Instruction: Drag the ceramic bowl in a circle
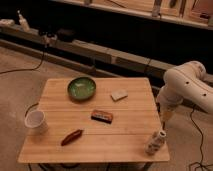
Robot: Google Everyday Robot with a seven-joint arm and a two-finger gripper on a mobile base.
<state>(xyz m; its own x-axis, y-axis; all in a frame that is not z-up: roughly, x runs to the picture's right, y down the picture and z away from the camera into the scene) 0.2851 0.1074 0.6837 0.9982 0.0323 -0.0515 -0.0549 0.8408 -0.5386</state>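
Far from the glossy round ceramic bowl [81, 87], the gripper [165, 118] hangs wide beside the wooden table [131, 107]

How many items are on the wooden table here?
6: ceramic bowl back left, tan block back right, dark packet centre, white cup left edge, reddish-brown object front, white bottle front-right corner. None looks hidden. Gripper hangs beside the table's right edge.

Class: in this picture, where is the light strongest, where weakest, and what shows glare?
Camera view: the wooden table is warmly lit, the shelves behind dark; camera view: the ceramic bowl gleams green inside; camera view: the claw hangs shadowed off the table's right edge, under the bright white arm.
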